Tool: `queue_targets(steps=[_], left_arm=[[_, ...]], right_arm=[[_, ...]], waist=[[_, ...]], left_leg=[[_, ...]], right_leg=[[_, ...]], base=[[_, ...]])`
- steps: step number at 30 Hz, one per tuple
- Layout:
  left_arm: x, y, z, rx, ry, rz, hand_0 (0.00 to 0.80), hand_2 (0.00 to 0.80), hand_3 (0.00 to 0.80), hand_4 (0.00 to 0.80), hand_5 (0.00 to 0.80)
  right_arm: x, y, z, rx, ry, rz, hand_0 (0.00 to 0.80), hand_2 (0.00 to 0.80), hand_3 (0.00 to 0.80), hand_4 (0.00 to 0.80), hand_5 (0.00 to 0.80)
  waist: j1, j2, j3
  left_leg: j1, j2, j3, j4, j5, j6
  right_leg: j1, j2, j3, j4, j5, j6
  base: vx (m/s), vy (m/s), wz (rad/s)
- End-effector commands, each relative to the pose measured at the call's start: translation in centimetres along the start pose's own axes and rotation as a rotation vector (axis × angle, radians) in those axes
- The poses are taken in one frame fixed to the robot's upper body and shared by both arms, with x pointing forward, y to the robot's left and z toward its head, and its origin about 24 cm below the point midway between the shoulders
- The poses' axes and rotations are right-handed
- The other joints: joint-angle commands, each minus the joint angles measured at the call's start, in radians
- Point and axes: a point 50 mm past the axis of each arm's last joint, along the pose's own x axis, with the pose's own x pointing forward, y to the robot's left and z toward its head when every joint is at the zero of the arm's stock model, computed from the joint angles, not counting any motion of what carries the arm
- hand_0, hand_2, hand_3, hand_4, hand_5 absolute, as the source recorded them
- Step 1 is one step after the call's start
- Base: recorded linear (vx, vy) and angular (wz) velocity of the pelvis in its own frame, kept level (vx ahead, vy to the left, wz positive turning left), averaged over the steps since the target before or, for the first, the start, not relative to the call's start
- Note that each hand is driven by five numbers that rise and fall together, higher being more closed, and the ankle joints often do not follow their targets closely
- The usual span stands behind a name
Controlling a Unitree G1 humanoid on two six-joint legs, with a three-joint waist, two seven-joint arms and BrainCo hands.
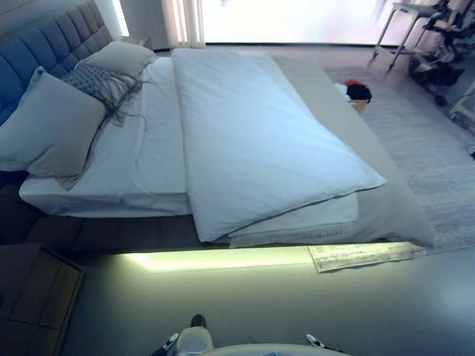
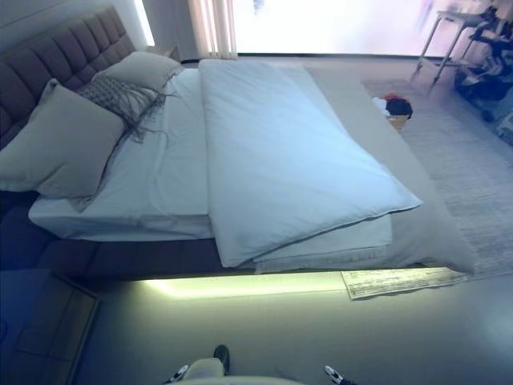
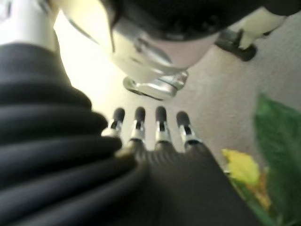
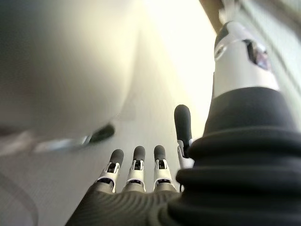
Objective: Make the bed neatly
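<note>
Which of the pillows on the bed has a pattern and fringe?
The middle pillow, dark-patterned with stringy fringe, between the large plain one and the far plain one.

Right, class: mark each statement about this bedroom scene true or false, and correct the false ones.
1. The duvet is folded back, leaving bare sheet near the pillows. True.
2. A pillow has fallen onto the floor. False: the pillows lie at the headboard.
3. The left hand grips the duvet. False: its fingers are straight, holding nothing.
4. The right hand is empty. True.
5. A glowing light strip runs under the bed's edge. True.
</note>
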Motion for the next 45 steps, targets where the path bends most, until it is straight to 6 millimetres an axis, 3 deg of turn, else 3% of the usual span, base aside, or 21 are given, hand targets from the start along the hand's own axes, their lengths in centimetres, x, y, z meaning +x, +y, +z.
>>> queue_targets(steps=[1, 6, 9, 11, 12, 13, 14, 16, 17, 20, 22, 23, 25, 26, 28, 34, 40, 41, 42, 44, 45], left_arm=[[0.2, -1.1, -1.4, 0.054, 0.068, -0.023, 0.0, 0.0, 0.0, 0.0, 0.0], [0.2, -1.4, -1.7, 0.045, 0.079, -0.043, 0.0, 0.0, 0.0, 0.0, 0.0], [0.3, -1.6, -1.2, 0.054, 0.076, -0.039, 0.0, 0.0, 0.0, 0.0, 0.0], [0.2, -1.3, -0.7, 0.09, 0.073, -0.03, 0.0, 0.0, 0.0, 0.0, 0.0], [0.2, -1.1, -0.5, 0.114, 0.078, -0.018, 0.0, 0.0, 0.0, 0.0, 0.0], [0.1, -0.8, -0.3, 0.128, 0.079, -0.004, 0.0, 0.0, 0.0, 0.0, 0.0], [0.1, -0.5, 0.1, 0.132, 0.072, 0.007, 0.0, 0.0, 0.0, 0.0, 0.0], [0.1, -0.3, 1.0, 0.122, 0.048, 0.011, 0.0, 0.0, 0.0, 0.0, 0.0], [0.0, -0.3, 1.5, 0.12, 0.033, 0.007, 0.0, 0.0, 0.0, 0.0, 0.0], [0.1, -0.9, 3.0, 0.14, -0.01, -0.026, 0.0, 0.0, 0.0, 0.0, 0.0], [0.1, -1.9, 4.1, 0.123, -0.048, -0.06, 0.0, 0.0, 0.0, 0.0, 0.0], [0.2, -2.3, 3.6, 0.106, -0.042, -0.067, 0.0, 0.0, 0.0, 0.0, 0.0], [0.3, -2.6, 2.5, 0.099, -0.021, -0.071, 0.0, 0.0, 0.0, 0.0, 0.0], [0.3, -2.5, 1.9, 0.126, -0.003, -0.081, 0.0, 0.0, 0.0, 0.0, 0.0], [0.4, -2.7, 1.4, 0.143, 0.008, -0.098, 0.0, 0.0, 0.0, 0.0, 0.0], [0.3, -2.4, 1.6, 0.185, 0.019, -0.089, 0.0, 0.0, 0.0, 0.0, 0.0], [0.1, -1.0, 0.6, 0.194, 0.066, -0.04, 0.0, 0.0, 0.0, 0.0, 0.0], [0.1, -0.7, 0.3, 0.196, 0.081, -0.03, 0.0, 0.0, 0.0, 0.0, 0.0], [0.1, -0.5, -0.1, 0.197, 0.094, -0.021, 0.0, 0.0, 0.0, 0.0, 0.0], [0.0, -0.4, -0.5, 0.193, 0.099, -0.018, 0.0, 0.0, 0.0, 0.0, 0.0], [0.1, -0.5, -0.8, 0.186, 0.095, -0.022, 0.0, 0.0, 0.0, 0.0, 0.0]], right_arm=[[-0.1, -0.5, 2.1, 0.006, -0.076, 0.039, 0.0, 0.0, 0.0, 0.0, 0.0], [-0.2, -0.9, 1.8, 0.011, -0.065, 0.001, 0.0, 0.0, 0.0, 0.0, 0.0], [-0.3, -1.7, 1.4, 0.044, -0.047, -0.055, 0.0, 0.0, 0.0, 0.0, 0.0], [-0.4, -2.0, 1.2, 0.061, -0.043, -0.068, 0.0, 0.0, 0.0, 0.0, 0.0], [-0.4, -2.1, 1.1, 0.066, -0.044, -0.069, 0.0, 0.0, 0.0, 0.0, 0.0], [-0.4, -2.1, 1.2, 0.069, -0.049, -0.061, 0.0, 0.0, 0.0, 0.0, 0.0], [-0.4, -1.9, 1.4, 0.07, -0.057, -0.044, 0.0, 0.0, 0.0, 0.0, 0.0], [-0.3, -1.6, 2.1, 0.081, -0.078, -0.009, 0.0, 0.0, 0.0, 0.0, 0.0], [-0.3, -1.4, 2.4, 0.09, -0.09, 0.003, 0.0, 0.0, 0.0, 0.0, 0.0], [-0.3, -1.1, 3.3, 0.105, -0.137, 0.004, 0.0, 0.0, 0.0, 0.0, 0.0], [-0.2, -0.5, 4.7, 0.093, -0.169, -0.008, 0.0, 0.0, 0.0, 0.0, 0.0], [-0.2, -0.6, 5.0, 0.065, -0.164, -0.039, 0.0, 0.0, 0.0, 0.0, 0.0], [-0.3, -1.0, 5.0, 0.068, -0.173, -0.047, 0.0, 0.0, 0.0, 0.0, 0.0], [-0.3, -1.1, 5.1, 0.08, -0.189, -0.049, 0.0, 0.0, 0.0, 0.0, 0.0], [-0.4, -1.1, 5.5, 0.076, -0.209, -0.017, 0.0, 0.0, 0.0, 0.0, 0.0], [-0.4, -0.3, 6.5, 0.043, -0.257, 0.02, 0.0, 0.0, 0.0, 0.0, 0.0], [-0.3, 0.0, 5.8, 0.048, -0.25, 0.046, 0.0, 0.0, 0.0, 0.0, 0.0], [-0.3, 0.0, 5.7, 0.065, -0.249, 0.052, 0.0, 0.0, 0.0, 0.0, 0.0], [-0.3, 0.0, 5.6, 0.084, -0.249, 0.059, 0.0, 0.0, 0.0, 0.0, 0.0], [-0.4, 0.0, 5.9, 0.113, -0.259, 0.086, 0.0, 0.0, 0.0, 0.0, 0.0], [-0.5, 0.0, 6.2, 0.119, -0.264, 0.097, 0.0, 0.0, 0.0, 0.0, 0.0]], waist=[[0.029, 0.053, -0.044], [0.021, 0.046, -0.06], [0.02, 0.041, -0.076], [0.015, 0.025, -0.085], [0.0, 0.028, -0.083], [-0.022, 0.038, -0.073], [-0.041, 0.05, -0.057], [-0.067, 0.07, -0.031], [-0.078, 0.067, -0.013], [-0.123, 0.043, 0.02], [-0.129, 0.035, 0.041], [-0.123, 0.035, 0.046], [-0.12, 0.033, 0.032], [-0.118, 0.033, 0.023], [-0.121, 0.035, 0.009], [-0.127, 0.046, -0.018], [-0.132, 0.055, -0.035], [-0.136, 0.06, -0.04], [-0.137, 0.07, -0.042], [-0.122, 0.059, -0.036], [-0.108, 0.047, -0.023]], left_leg=[[-0.232, 0.107, -0.059, 0.13, 0.085, -0.079], [-0.252, 0.091, -0.031, 0.246, -0.024, -0.041], [-0.253, 0.049, -0.01, 0.271, -0.078, 0.006], [-0.229, -0.009, -0.006, 0.248, -0.112, 0.05], [-0.185, -0.038, -0.018, 0.207, -0.117, 0.068], [-0.127, -0.055, -0.03, 0.16, -0.117, 0.081], [-0.082, -0.056, -0.034, 0.124, -0.111, 0.086], [-0.02, -0.043, -0.033, 0.071, -0.094, 0.07], [0.004, -0.054, -0.046, 0.061, -0.101, 0.066], [0.034, -0.123, -0.102, 0.073, -0.175, 0.071], [0.021, -0.133, -0.081, 0.14, -0.242, 0.089], [0.037, -0.134, -0.089, 0.168, -0.257, 0.083], [0.069, -0.127, -0.098, 0.17, -0.265, 0.077], [0.097, -0.119, -0.092, 0.153, -0.271, 0.075], [0.135, -0.108, -0.094, 0.123, -0.263, 0.066], [0.209, -0.097, -0.09, 0.02, -0.276, 0.054], [0.26, -0.087, -0.086, 0.004, -0.295, 0.052], [0.271, -0.079, -0.082, 0.01, -0.29, 0.043], [0.269, -0.059, -0.075, 0.048, -0.24, 0.017], [0.14, -0.038, -0.1, 0.274, -0.074, -0.037], [0.051, -0.043, -0.12, 0.375, -0.05, -0.043]], right_leg=[[0.126, 0.009, -0.063, 0.06, -0.088, 0.007], [0.132, -0.062, -0.076, 0.101, -0.083, 0.055], [0.141, -0.083, -0.074, 0.169, -0.054, 0.064], [0.086, -0.131, -0.055, 0.316, 0.149, 0.081], [-0.02, -0.143, -0.028, 0.423, 0.247, 0.084], [-0.15, -0.146, -0.013, 0.493, 0.294, 0.074], [-0.252, -0.134, -0.015, 0.514, 0.277, 0.053], [-0.369, -0.058, -0.052, 0.403, 0.22, 0.004], [-0.381, -0.032, -0.076, 0.297, 0.203, -0.004], [-0.534, -0.007, -0.063, 0.047, 0.338, 0.037], [-0.573, -0.008, -0.105, 0.08, 0.318, 0.029], [-0.539, -0.005, -0.117, 0.093, 0.307, 0.024], [-0.511, -0.001, -0.113, 0.146, 0.281, 0.012], [-0.493, -0.002, -0.135, 0.142, 0.272, 0.008], [-0.463, 0.006, -0.135, 0.116, 0.271, 0.006], [-0.472, 0.002, -0.157, 0.104, 0.277, 0.02], [-0.463, -0.002, -0.179, 0.147, 0.236, 0.013], [-0.458, 0.003, -0.184, 0.147, 0.227, 0.003], [-0.441, 0.019, -0.191, 0.141, 0.212, -0.015], [-0.38, 0.03, -0.19, 0.095, 0.194, -0.055], [-0.35, 0.022, -0.183, 0.078, 0.191, -0.063]], base=[[0.325, 0.177, -0.32], [0.288, 0.227, -0.41], [0.296, 0.275, 0.18], [0.251, 0.223, 0.28], [0.303, 0.237, 0.34], [0.307, 0.215, 0.4], [0.255, 0.134, 0.34], [0.203, -0.03, 0.21], [0.187, -0.156, 0.27], [0.142, -0.141, 0.52], [0.061, -0.082, 0.54], [0.194, -0.082, 0.73], [0.247, -0.058, 0.84], [0.254, -0.055, 0.73], [0.249, -0.039, 0.41], [0.13, -0.007, -0.1], [0.175, -0.058, 0.01], [0.188, -0.081, 0.05], [0.146, -0.071, 0.03], [0.101, -0.071, 0.02], [0.098, -0.018, -0.03]])
